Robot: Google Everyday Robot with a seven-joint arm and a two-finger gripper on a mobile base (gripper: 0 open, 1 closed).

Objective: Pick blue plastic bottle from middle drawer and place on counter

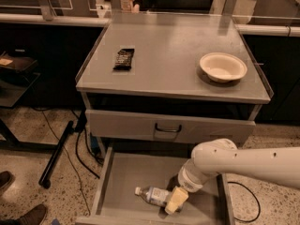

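Note:
The blue plastic bottle [152,195] lies on its side on the floor of the open middle drawer [126,177], white cap pointing left. My gripper [173,201] reaches down into the drawer from the right, its cream fingers at the bottle's right end. The white arm [243,161] stretches in from the right edge. The grey counter [168,55] is above, with a closed drawer front beneath it.
A cream bowl [223,66] sits on the counter's right side. A dark snack bar [124,58] lies on its left side. Cables and a black pole [58,151] lie on the floor left of the cabinet. A shoe [28,215] shows at bottom left.

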